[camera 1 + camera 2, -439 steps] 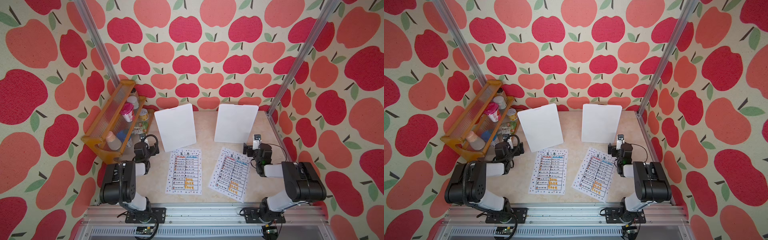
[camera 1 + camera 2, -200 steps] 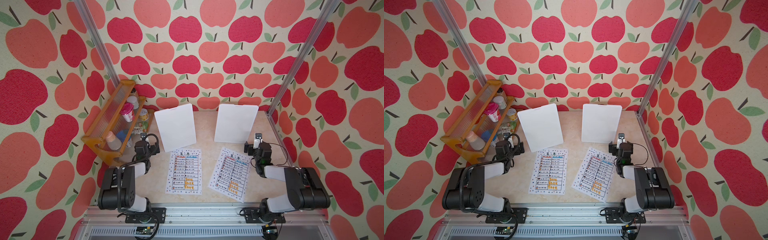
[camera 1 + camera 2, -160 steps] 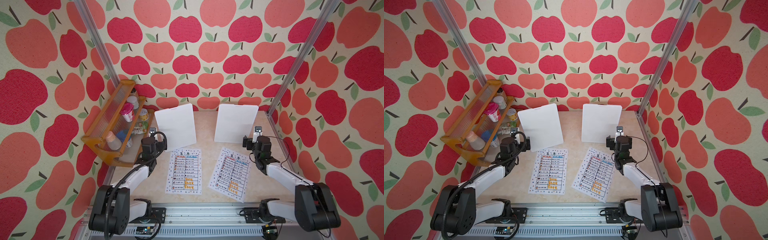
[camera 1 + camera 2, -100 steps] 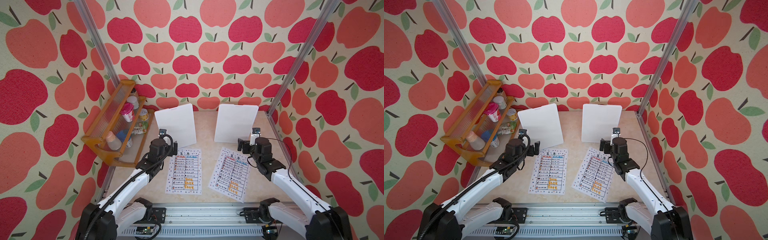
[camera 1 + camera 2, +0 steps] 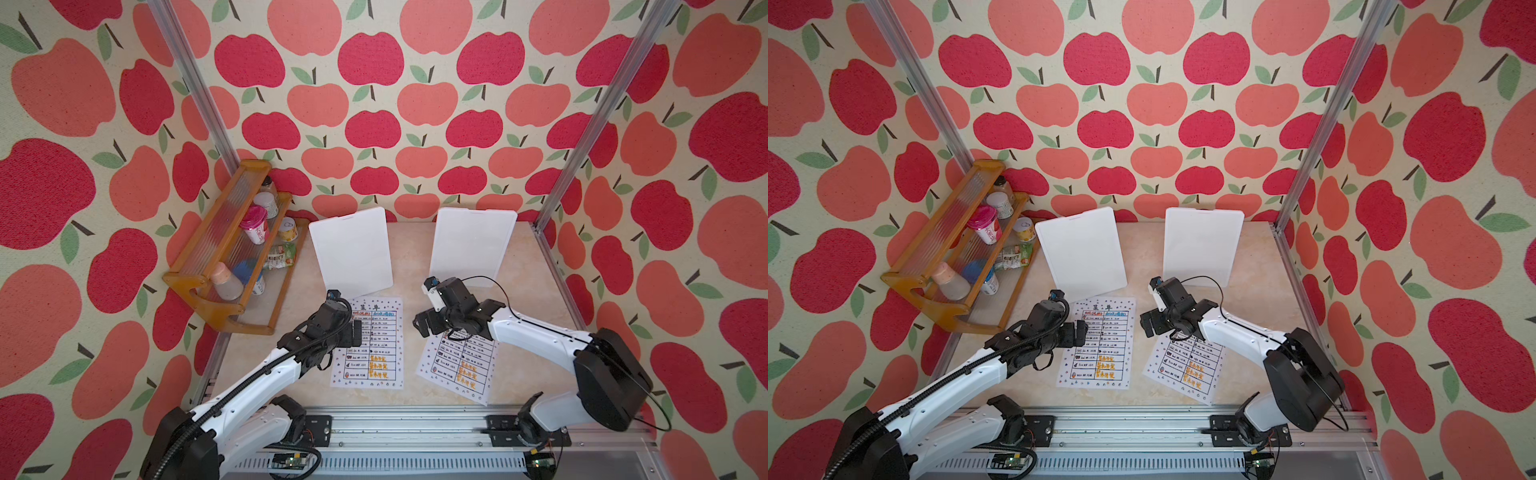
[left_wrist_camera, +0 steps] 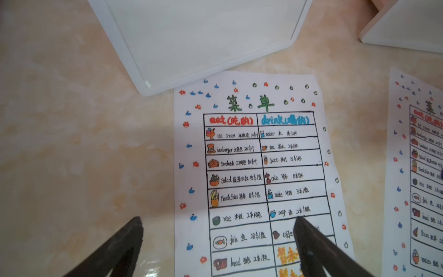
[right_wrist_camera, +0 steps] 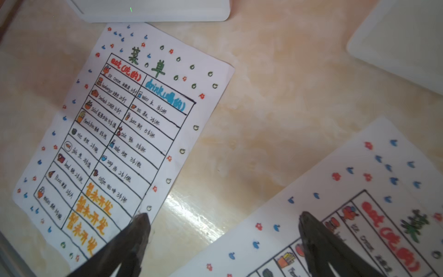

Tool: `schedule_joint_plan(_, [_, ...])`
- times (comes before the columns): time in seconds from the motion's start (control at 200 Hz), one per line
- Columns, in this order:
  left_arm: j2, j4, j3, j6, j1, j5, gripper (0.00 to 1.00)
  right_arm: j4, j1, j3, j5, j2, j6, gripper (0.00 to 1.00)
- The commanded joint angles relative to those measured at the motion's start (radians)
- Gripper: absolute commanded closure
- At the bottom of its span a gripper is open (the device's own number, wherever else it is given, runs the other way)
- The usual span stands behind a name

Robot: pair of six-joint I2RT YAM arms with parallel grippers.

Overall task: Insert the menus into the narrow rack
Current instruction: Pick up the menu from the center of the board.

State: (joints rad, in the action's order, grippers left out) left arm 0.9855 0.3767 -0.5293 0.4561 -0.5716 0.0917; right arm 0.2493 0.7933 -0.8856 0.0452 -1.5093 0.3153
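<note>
Two menus lie flat on the beige table in both top views, the left menu point(image 5: 380, 332) straight and the right menu point(image 5: 457, 370) slightly turned. Behind them stand two narrow white upright racks point(image 5: 351, 251) point(image 5: 471, 245). My left gripper point(image 5: 355, 332) hangs open above the left menu's left half; in the left wrist view its fingertips point(image 6: 299, 220) straddle the sheet's point(image 6: 251, 156) left column, holding nothing. My right gripper point(image 5: 424, 326) hangs open above the right menu's top left corner point(image 7: 335, 215), over the gap between the sheets, with the left menu point(image 7: 124, 134) beyond it.
A wooden shelf point(image 5: 195, 274) with bottles and cups stands along the left wall. Aluminium posts point(image 5: 552, 208) mark the back corners. A metal rail point(image 5: 407, 424) carrying both arm bases runs along the table's front edge.
Both arms have unfolded from the table's sides and reached inward, bringing the grippers over the two menus. The grippers stay open. The menus and racks have not moved.
</note>
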Motion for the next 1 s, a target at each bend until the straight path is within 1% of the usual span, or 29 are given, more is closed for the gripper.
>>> schedule_joint_plan(0.0, [-0.025, 0.038, 0.057, 0.113, 0.012, -0.097, 0.01, 0.042, 0.022, -0.062, 0.116, -0.082, 0.106, 0.01])
schedule_joint_plan(0.075, [-0.039, 0.042, 0.07, 0.131, 0.016, -0.125, 0.01, 0.013, 0.037, -0.088, 0.179, -0.141, 0.147, 0.01])
schedule_joint_plan(0.145, [-0.057, 0.037, 0.085, 0.155, 0.023, -0.136, 0.01, 0.003, 0.054, -0.115, 0.185, -0.188, 0.173, 0.01])
schedule_joint_plan(0.215, [-0.065, 0.008, 0.11, 0.185, 0.036, -0.175, 0.01, -0.004, 0.06, -0.137, 0.194, -0.235, 0.192, 0.01])
schedule_joint_plan(0.39, [-0.04, -0.002, 0.129, 0.246, 0.081, -0.252, 0.01, -0.019, 0.066, -0.18, 0.215, -0.324, 0.239, 0.01])
schedule_joint_plan(0.475, [-0.019, -0.032, 0.15, 0.272, 0.083, -0.274, 0.01, -0.021, 0.082, -0.201, 0.213, -0.354, 0.252, 0.01])
schedule_joint_plan(0.555, [0.016, -0.096, 0.176, 0.295, 0.083, -0.307, 0.01, -0.03, 0.094, -0.218, 0.217, -0.384, 0.271, 0.01])
schedule_joint_plan(0.78, [0.146, -0.189, 0.19, 0.298, 0.077, -0.351, 0.01, -0.073, 0.132, -0.245, 0.226, -0.44, 0.316, 0.01])
schedule_joint_plan(0.87, [0.156, -0.212, 0.2, 0.3, 0.074, -0.352, 0.01, -0.098, 0.138, -0.244, 0.232, -0.454, 0.334, 0.01])
schedule_joint_plan(0.995, [0.135, -0.216, 0.213, 0.307, 0.072, -0.352, 0.01, -0.115, 0.141, -0.245, 0.231, -0.472, 0.346, 0.01])
